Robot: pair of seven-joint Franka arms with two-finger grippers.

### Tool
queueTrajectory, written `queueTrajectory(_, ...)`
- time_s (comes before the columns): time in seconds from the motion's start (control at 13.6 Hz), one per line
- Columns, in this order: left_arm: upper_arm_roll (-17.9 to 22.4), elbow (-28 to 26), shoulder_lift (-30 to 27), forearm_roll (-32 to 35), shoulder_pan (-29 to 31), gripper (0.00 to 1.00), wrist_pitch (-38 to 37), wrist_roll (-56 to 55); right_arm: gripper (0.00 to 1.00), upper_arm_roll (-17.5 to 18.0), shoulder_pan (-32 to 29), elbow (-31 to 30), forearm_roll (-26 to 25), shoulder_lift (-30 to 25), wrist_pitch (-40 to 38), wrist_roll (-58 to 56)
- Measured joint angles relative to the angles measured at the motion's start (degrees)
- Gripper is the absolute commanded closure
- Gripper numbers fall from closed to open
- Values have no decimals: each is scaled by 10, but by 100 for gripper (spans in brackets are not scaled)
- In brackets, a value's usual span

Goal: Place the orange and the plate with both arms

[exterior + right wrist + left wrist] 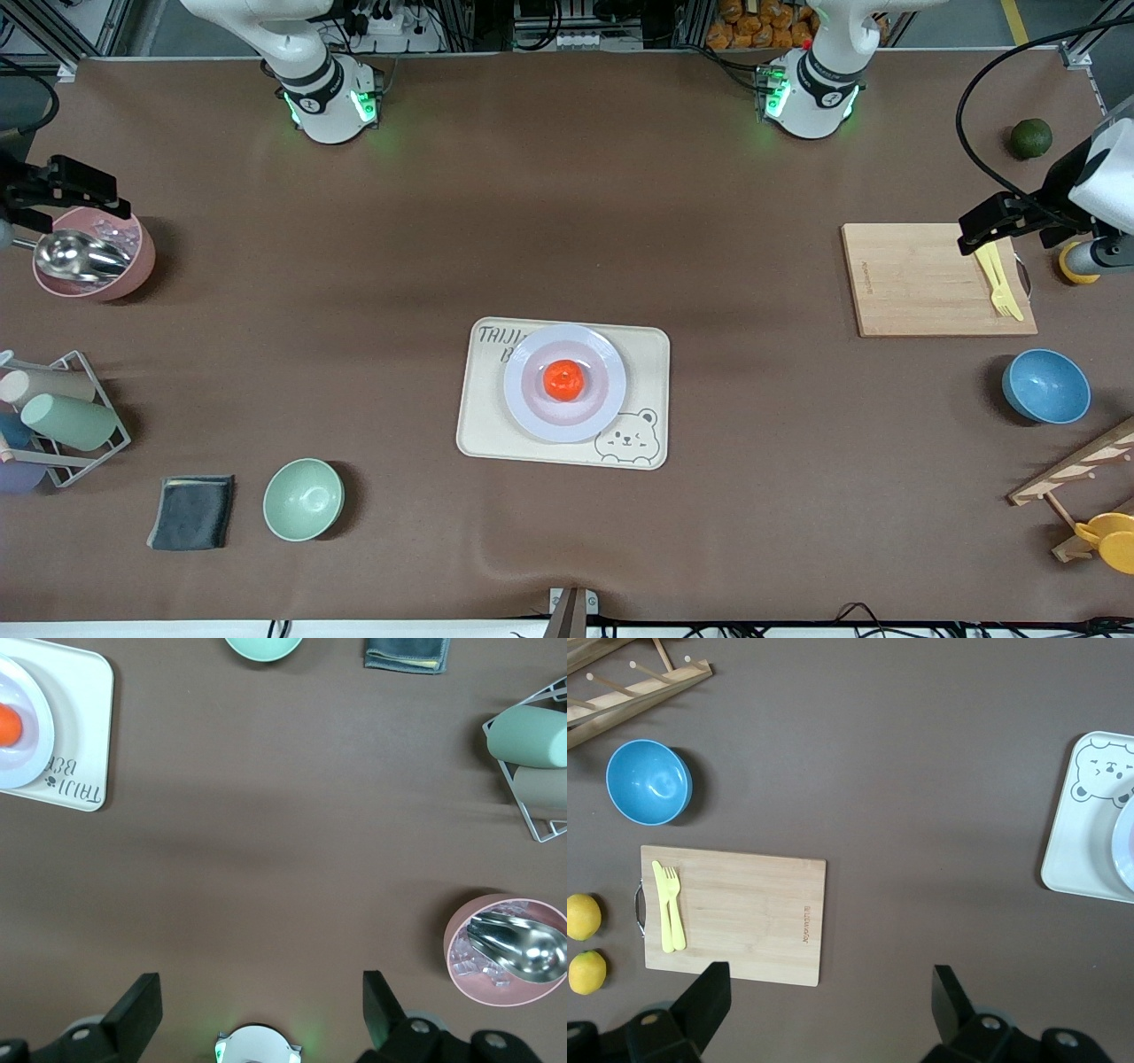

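With both hands parked wide open at the counter's ends, left hand [828, 997] over the cutting board [930, 279], right hand [257, 1005] by the pink bowl [93, 257], risk looks low: orange [563, 379] sits loose on the plate [564, 383] on the bear tray [651, 350]; a nudge would roll it.

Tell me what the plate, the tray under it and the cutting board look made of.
Plate: glossy, smooth pale surface, probably plastic or ceramic.
Tray: matte cream with printed bear, likely plastic or bamboo fibre.
Cutting board: wood or bamboo, visible grain, unvarnished look.
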Motion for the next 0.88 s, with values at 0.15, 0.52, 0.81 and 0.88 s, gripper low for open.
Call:
queueTrajectory(0.15,0,0,0,0,0,0,0,0,0,1,1,-9,0,-5,17,6)
queueTrajectory(0.52,0,-1,0,0,0,0,0,0,0,1,2,-116,0,-16,135,7)
queueTrajectory(0.81,0,-1,0,0,0,0,0,0,0,2,2,-133,0,-39,142,7)
queueTrajectory(0.88,0,-1,0,0,0,0,0,0,0,3,2,-135,0,-44,141,8)
